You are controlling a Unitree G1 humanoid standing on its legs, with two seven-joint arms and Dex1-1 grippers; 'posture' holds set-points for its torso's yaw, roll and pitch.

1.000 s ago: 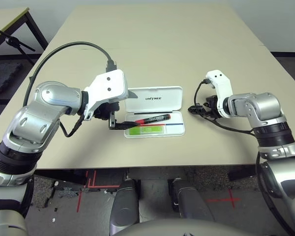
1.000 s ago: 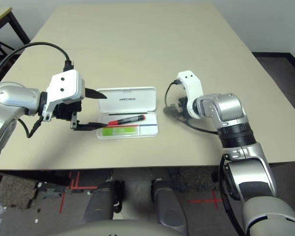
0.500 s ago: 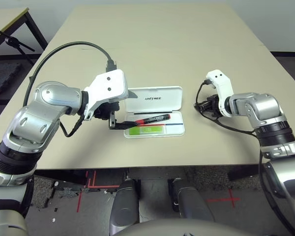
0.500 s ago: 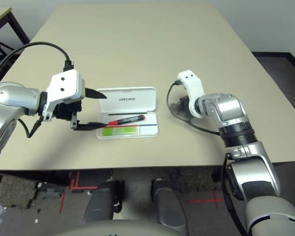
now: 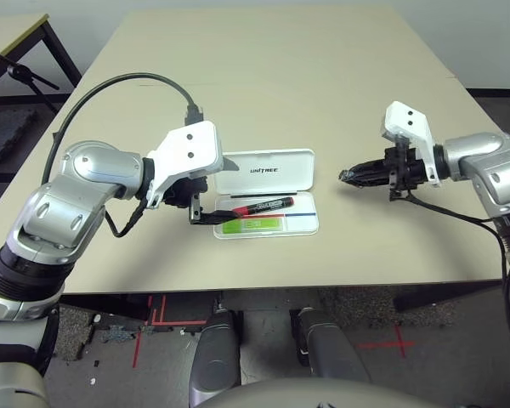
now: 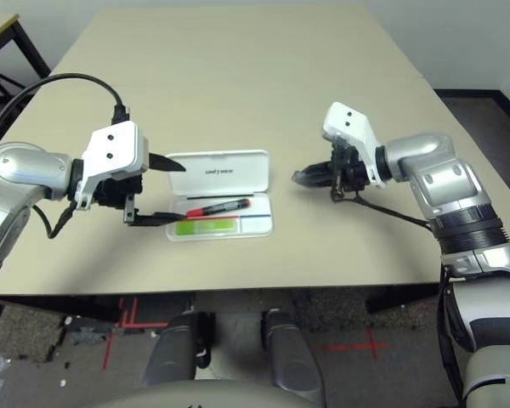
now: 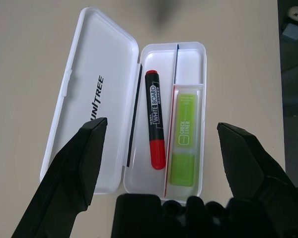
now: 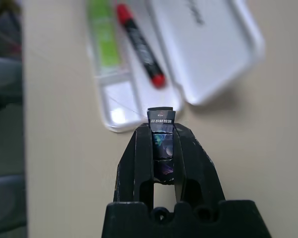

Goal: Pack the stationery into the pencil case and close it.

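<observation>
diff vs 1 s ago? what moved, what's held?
The right end effector has swung out to the robot's right and lifted off the table, now pointing toward the open flat white plastic pencil case, shut on the tiny grey-black block. Unchanged: the left end effector open at the case's left end; the red marker with black label and the lime-green highlighter in the tray.

Bright, even light falls from above. Soft shadows lie on the table [image 5: 280, 93]. The right wrist view's background is blurred.
</observation>
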